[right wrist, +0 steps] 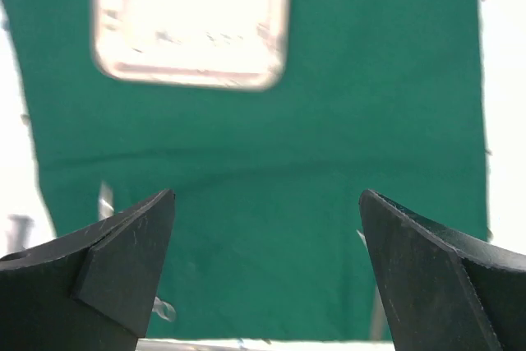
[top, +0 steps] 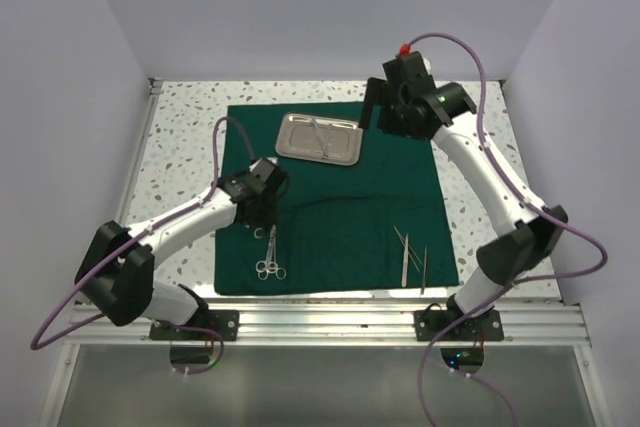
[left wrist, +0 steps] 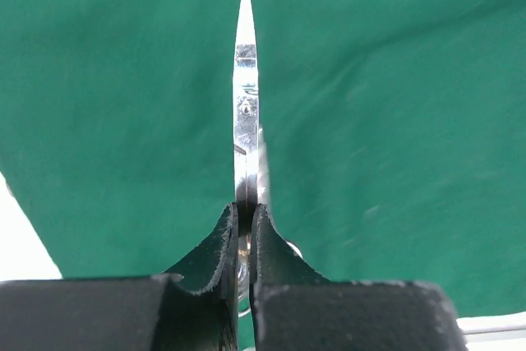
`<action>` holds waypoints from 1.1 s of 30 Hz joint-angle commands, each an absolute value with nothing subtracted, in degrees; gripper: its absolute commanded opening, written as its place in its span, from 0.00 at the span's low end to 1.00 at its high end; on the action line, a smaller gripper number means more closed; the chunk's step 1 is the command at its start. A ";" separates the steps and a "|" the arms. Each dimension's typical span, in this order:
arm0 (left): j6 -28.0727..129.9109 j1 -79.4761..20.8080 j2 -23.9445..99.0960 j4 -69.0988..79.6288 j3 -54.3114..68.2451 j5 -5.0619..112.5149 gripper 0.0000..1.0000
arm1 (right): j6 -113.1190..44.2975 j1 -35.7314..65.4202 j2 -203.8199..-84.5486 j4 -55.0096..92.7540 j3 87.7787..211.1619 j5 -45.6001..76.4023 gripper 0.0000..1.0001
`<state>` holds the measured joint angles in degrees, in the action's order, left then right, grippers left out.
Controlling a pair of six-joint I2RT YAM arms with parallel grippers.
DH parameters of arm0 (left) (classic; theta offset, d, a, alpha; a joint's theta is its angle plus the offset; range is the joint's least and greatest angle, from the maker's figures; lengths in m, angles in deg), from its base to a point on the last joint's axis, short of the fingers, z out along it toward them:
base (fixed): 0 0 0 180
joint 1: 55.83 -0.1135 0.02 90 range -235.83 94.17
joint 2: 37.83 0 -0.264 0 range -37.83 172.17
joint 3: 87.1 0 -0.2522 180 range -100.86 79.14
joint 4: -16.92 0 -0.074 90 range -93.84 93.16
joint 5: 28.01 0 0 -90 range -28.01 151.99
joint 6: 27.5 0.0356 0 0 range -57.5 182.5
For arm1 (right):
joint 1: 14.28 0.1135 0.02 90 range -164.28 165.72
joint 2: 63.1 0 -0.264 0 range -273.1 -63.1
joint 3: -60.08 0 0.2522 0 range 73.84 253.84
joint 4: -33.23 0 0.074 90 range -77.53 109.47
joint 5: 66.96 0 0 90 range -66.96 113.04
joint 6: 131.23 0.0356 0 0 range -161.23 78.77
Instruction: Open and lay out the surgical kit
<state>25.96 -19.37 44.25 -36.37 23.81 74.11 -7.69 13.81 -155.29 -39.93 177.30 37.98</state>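
The dark green cloth (top: 340, 209) lies spread flat on the table. The steel tray (top: 318, 137) sits at its far middle with slim instruments in it. My left gripper (top: 264, 215) is shut on the ring-handled scissors (top: 270, 257) at the shanks. In the left wrist view (left wrist: 245, 207) the scissors' blade (left wrist: 246, 96) points away and the rings lie behind the fingers. Tweezers (top: 405, 252) lie on the cloth's near right. My right gripper (top: 372, 107) is open and empty, raised beside the tray's right end. In the right wrist view (right wrist: 267, 203) the tray (right wrist: 191, 22) shows blurred above the cloth (right wrist: 345, 121).
A second slim instrument (top: 423, 265) lies next to the tweezers. The speckled table (top: 180, 137) borders the cloth on the left and right. White walls close in the back and sides. An aluminium rail (top: 330, 325) runs along the near edge.
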 commanded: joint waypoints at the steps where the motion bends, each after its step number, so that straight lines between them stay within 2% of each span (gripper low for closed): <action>1: 21.19 -19.62 39.26 -31.65 30.17 73.59 0.00 | -7.12 13.75 -163.10 -35.90 185.26 33.68 0.98; 3: 21.71 -19.62 38.11 -31.03 32.98 73.24 0.00 | -7.04 13.76 -169.85 -35.73 190.89 32.62 0.98; 7: 25.13 -19.62 37.58 -30.50 33.61 72.71 0.32 | -5.37 13.93 -180.07 -36.60 199.85 32.09 0.98; 10: 27.51 -19.62 37.49 -31.64 30.72 71.92 0.47 | -3.97 14.02 -184.81 -35.91 203.82 32.09 0.98; 13: 28.74 -19.62 38.10 -33.75 26.06 70.95 0.55 | -3.00 13.93 -189.03 -34.24 206.37 31.66 0.98; 19: 30.77 -20.32 45.37 -34.89 12.55 71.39 0.57 | -1.59 14.46 -196.42 -33.45 210.77 31.04 0.95; 25: 30.33 -22.52 52.87 -39.37 1.80 69.29 0.50 | -2.99 15.78 -202.92 -33.08 214.44 33.58 0.81; 33: 30.51 -26.03 49.90 -39.47 7.14 68.41 0.46 | -2.29 17.88 -209.44 -34.41 215.17 35.08 0.72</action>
